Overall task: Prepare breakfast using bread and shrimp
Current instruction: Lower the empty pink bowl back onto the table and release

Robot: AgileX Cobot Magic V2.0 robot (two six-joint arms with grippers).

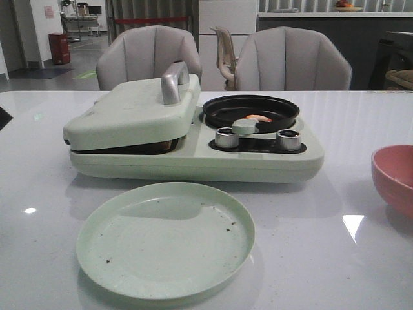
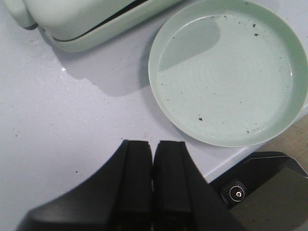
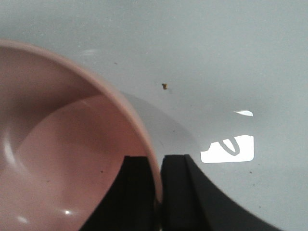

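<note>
The shrimp (image 1: 258, 119), small and pink-orange, lies in the round black pan (image 1: 219, 108) on the right side of the pale green breakfast maker (image 1: 193, 161). The bread is hidden; the maker's hinged lid (image 1: 129, 113) is down over the left side. A pale green plate (image 1: 164, 242) with dark crumbs sits empty in front. My left gripper (image 2: 153, 144) is shut and empty over the table beside the plate (image 2: 226, 72). My right gripper (image 3: 156, 159) is partly open over the rim of the pink bowl (image 3: 57, 144). Only a dark bit of my left gripper shows in the front view.
The pink bowl (image 1: 395, 177) stands at the table's right edge and looks empty. Two silver knobs (image 1: 227, 137) are on the maker's front. The table's near edge (image 2: 250, 154) runs just past the plate. Two chairs stand behind the table.
</note>
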